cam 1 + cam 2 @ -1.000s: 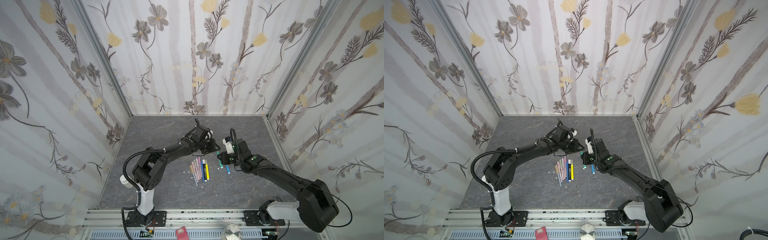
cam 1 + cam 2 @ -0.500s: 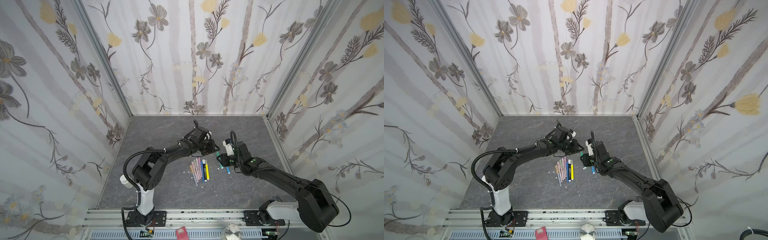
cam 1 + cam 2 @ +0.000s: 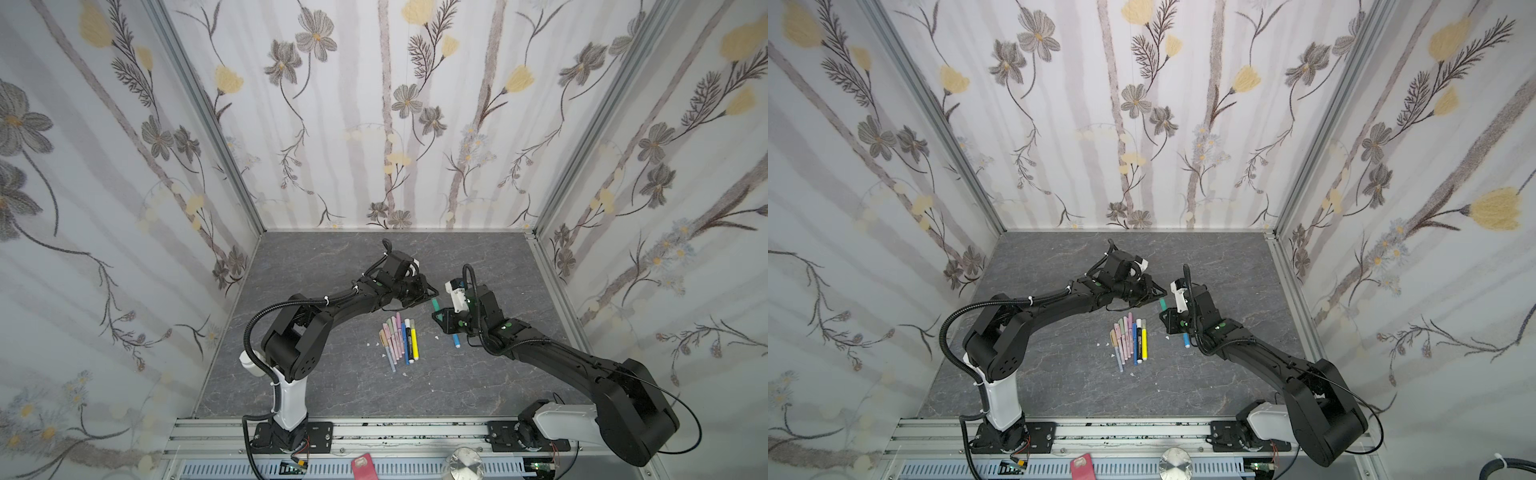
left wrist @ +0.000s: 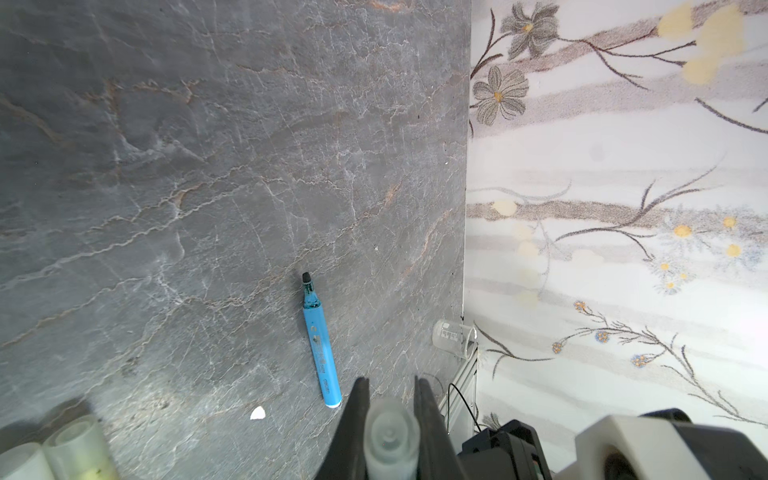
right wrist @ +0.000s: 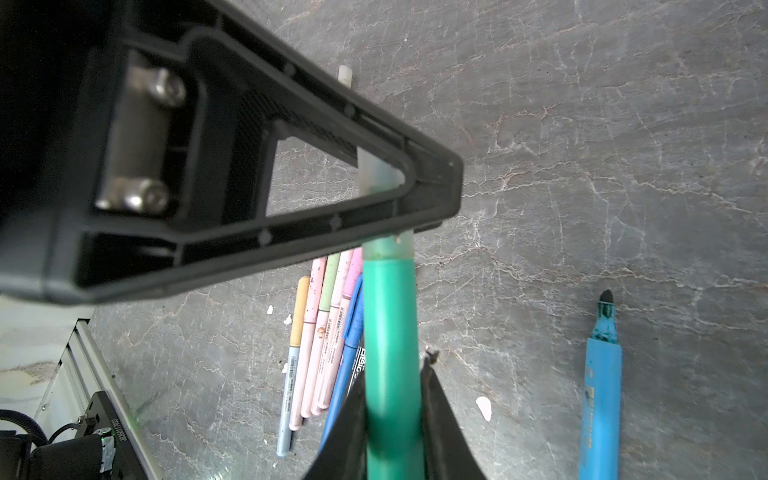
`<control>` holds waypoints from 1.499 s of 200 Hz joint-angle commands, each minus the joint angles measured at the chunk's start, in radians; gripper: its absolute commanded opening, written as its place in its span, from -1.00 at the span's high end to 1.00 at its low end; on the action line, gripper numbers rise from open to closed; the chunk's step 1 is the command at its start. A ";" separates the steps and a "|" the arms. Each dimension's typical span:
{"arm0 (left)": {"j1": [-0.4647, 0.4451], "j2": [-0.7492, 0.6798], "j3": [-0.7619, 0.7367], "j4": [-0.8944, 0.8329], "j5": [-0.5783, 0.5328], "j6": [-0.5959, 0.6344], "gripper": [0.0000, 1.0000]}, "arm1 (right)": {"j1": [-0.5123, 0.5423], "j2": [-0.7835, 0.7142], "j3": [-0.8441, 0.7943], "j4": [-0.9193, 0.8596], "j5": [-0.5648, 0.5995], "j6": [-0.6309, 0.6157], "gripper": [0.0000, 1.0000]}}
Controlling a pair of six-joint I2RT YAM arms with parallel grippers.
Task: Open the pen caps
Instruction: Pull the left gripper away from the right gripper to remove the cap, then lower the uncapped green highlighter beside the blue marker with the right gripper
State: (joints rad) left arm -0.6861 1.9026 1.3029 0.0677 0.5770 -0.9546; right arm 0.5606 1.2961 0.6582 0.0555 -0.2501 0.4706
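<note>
A green pen (image 5: pixel 390 332) hangs above the table between my two grippers, also seen in both top views (image 3: pixel 435 306) (image 3: pixel 1163 306). My right gripper (image 5: pixel 392 374) (image 3: pixel 439 318) is shut on its green barrel. Over the pen's far end sits a translucent pen cap (image 4: pixel 390 432) (image 5: pixel 380 174), with my left gripper (image 4: pixel 390 384) (image 3: pixel 429 289) shut on it. The cap's rim still meets the barrel. Uncapped, a blue pen (image 4: pixel 319 345) (image 5: pixel 600 395) (image 3: pixel 456 341) lies on the table with its dark tip bare. Several capped pens (image 3: pixel 399 338) (image 3: pixel 1129 338) (image 5: pixel 324 345) lie in a row.
The grey stone table (image 3: pixel 332 374) is walled in by flowered panels. A clear glass beaker (image 4: pixel 455 338) lies by the wall. Small white flecks (image 4: pixel 257 412) (image 5: pixel 483 407) dot the table near the pens. A metal rail (image 3: pixel 374 432) runs along the front edge.
Both grippers stay together at the green pen, with only slight shifts of the arms. Nothing on the table has moved.
</note>
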 commanded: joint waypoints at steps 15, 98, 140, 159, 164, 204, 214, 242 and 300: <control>-0.001 0.006 -0.002 0.025 0.011 -0.008 1.00 | 0.000 0.011 0.014 0.061 -0.017 0.000 0.59; -0.001 0.011 -0.002 0.027 0.017 -0.005 1.00 | 0.001 0.063 0.054 0.062 -0.022 -0.023 0.62; 0.000 0.016 0.002 0.008 -0.006 0.016 1.00 | 0.001 0.071 0.061 0.054 -0.025 -0.031 1.00; 0.005 0.032 0.024 -0.028 -0.034 0.042 1.00 | 0.002 0.057 0.049 0.044 -0.022 -0.025 1.00; 0.007 0.040 0.032 -0.035 -0.039 0.048 1.00 | 0.004 0.053 0.044 0.043 -0.020 -0.021 1.00; 0.035 0.093 0.091 -0.084 -0.111 0.086 1.00 | 0.035 0.003 -0.005 0.021 0.013 0.005 1.00; 0.046 0.107 0.103 -0.085 -0.117 0.087 1.00 | 0.046 -0.012 -0.019 0.018 0.027 0.015 1.00; 0.069 0.137 0.141 -0.094 -0.121 0.089 1.00 | 0.079 -0.054 -0.053 0.014 0.063 0.041 1.00; 0.120 0.140 0.166 -0.124 -0.120 0.115 1.00 | 0.095 -0.110 -0.111 -0.005 0.106 0.065 1.00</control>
State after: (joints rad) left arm -0.5915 2.0491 1.4643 -0.0376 0.4900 -0.8661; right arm 0.6544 1.2003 0.5617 0.0475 -0.1688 0.5198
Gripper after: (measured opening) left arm 0.134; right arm 0.143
